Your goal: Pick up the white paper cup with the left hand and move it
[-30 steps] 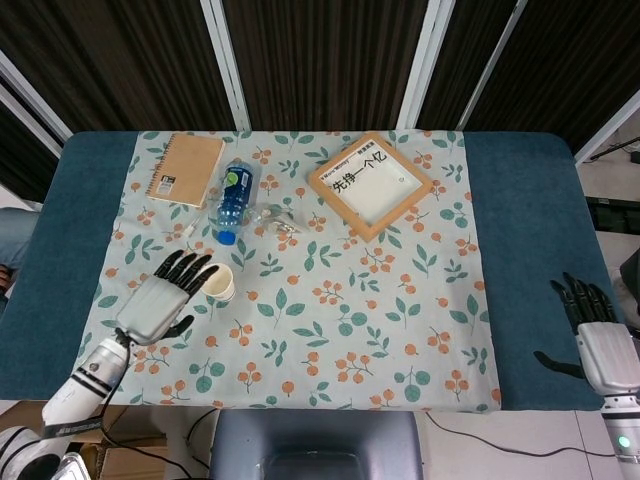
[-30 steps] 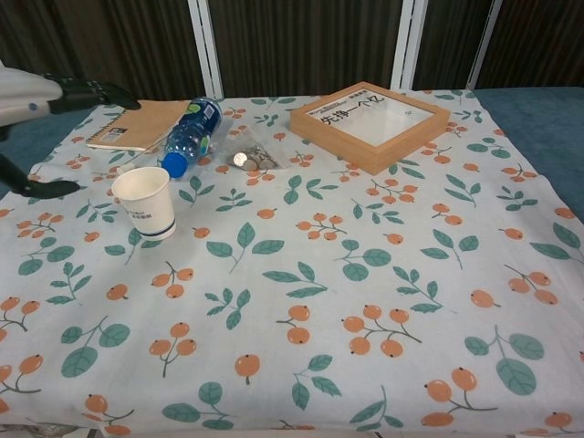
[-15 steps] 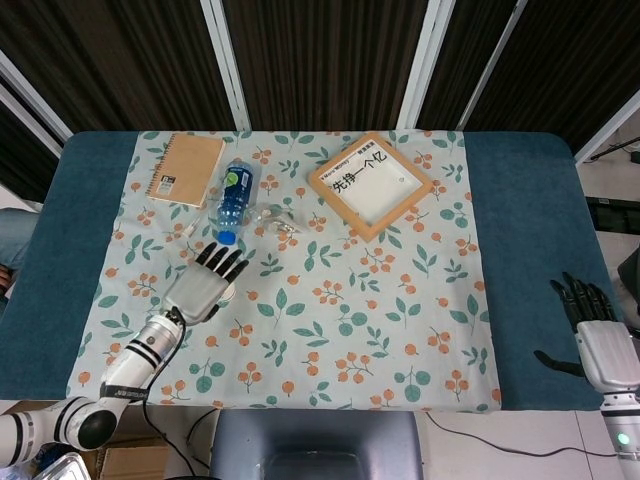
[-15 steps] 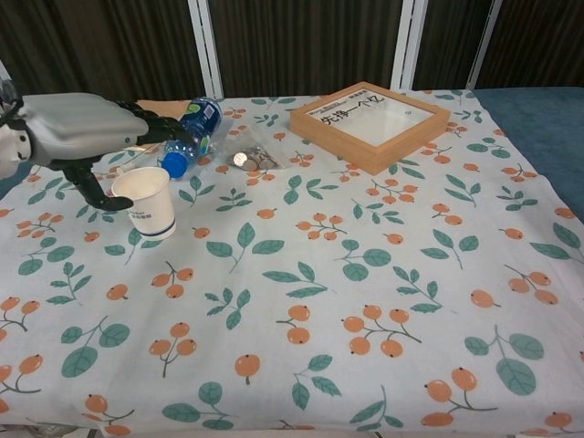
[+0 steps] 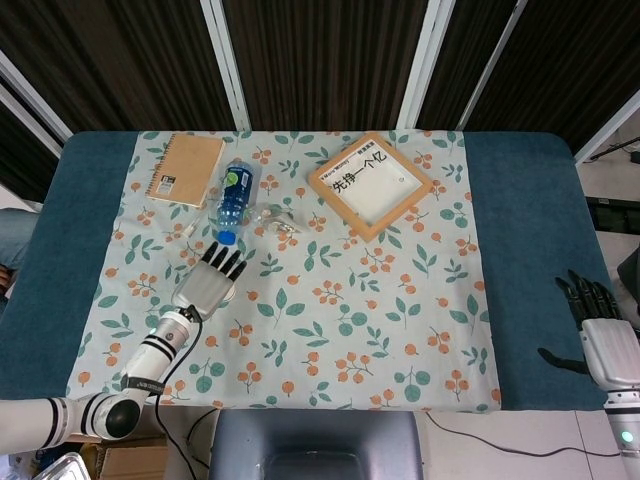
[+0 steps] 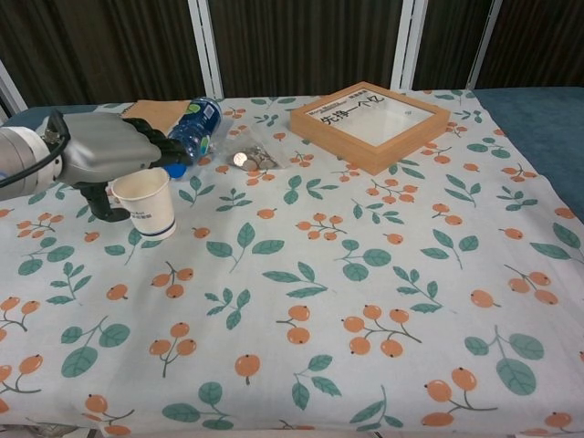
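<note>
The white paper cup (image 6: pixel 146 203) stands upright on the floral cloth at the left. My left hand (image 6: pixel 108 157) hovers just over and behind its rim, its fingers stretched toward the bottle and its thumb hanging down by the cup's left side. I cannot see it gripping the cup. In the head view my left hand (image 5: pixel 210 281) covers the cup. My right hand (image 5: pixel 602 330) hovers with its fingers spread and holding nothing, above the blue table at the far right, off the cloth.
A blue water bottle (image 6: pixel 192 129) lies just beyond the cup, next to the fingertips. A tan notebook (image 5: pixel 186 169) is at the back left, a small bag of coins (image 6: pixel 248 159) beside the bottle, and a wooden picture frame (image 6: pixel 370 111) at the back centre.
My left hand has slid forward and to the right from beside the cup to directly over it, hiding it from the head camera. The cup and the right hand stayed put.
</note>
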Controlling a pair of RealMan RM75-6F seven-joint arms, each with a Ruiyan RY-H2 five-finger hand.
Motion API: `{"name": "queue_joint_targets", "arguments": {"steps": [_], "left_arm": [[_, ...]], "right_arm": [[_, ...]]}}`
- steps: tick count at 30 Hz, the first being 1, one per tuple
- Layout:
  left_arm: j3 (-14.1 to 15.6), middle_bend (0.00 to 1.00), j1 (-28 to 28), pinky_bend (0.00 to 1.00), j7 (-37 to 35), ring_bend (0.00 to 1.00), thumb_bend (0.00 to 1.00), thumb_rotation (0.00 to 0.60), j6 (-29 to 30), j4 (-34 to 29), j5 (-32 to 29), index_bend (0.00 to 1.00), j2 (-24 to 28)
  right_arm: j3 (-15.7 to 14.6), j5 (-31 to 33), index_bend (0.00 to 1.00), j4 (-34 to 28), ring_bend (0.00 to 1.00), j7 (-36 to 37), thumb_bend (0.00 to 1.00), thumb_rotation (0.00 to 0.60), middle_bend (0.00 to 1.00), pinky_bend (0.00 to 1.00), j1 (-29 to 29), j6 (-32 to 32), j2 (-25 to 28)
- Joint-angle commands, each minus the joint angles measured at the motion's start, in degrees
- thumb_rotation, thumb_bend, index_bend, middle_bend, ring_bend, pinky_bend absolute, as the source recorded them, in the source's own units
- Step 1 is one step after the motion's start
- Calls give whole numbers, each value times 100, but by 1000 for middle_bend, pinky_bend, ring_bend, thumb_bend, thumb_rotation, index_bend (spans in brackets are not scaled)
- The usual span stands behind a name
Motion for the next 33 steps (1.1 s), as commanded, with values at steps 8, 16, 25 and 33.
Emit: {"name": "queue_joint_targets", "arguments": {"steps": [8,16,25,33], "left_arm": [[239,0,-223,0,130,0,305,600,109,184,-211,0,-122],[336,79,-256,0,-102,0,365,600,95,331,-115,13,-202],[405,230,-271,0,-235,0,422,600,201,421,-52,209,-248],[374,277,-210,0,-533,0,435,600,304,368,144,280,-185]], "right_arm": [[-19,36,0,60,0,44,196,600,0,0,-7,-60,-6],[-19,74,0,30,0,23,196,600,0,0,13,-135,13],[-27,100,0,7,0,-3,196,600,0,0,29,-201,25],[-25,110,0,-28,0,-36,196,600,0,0,43,-228,38]]}}
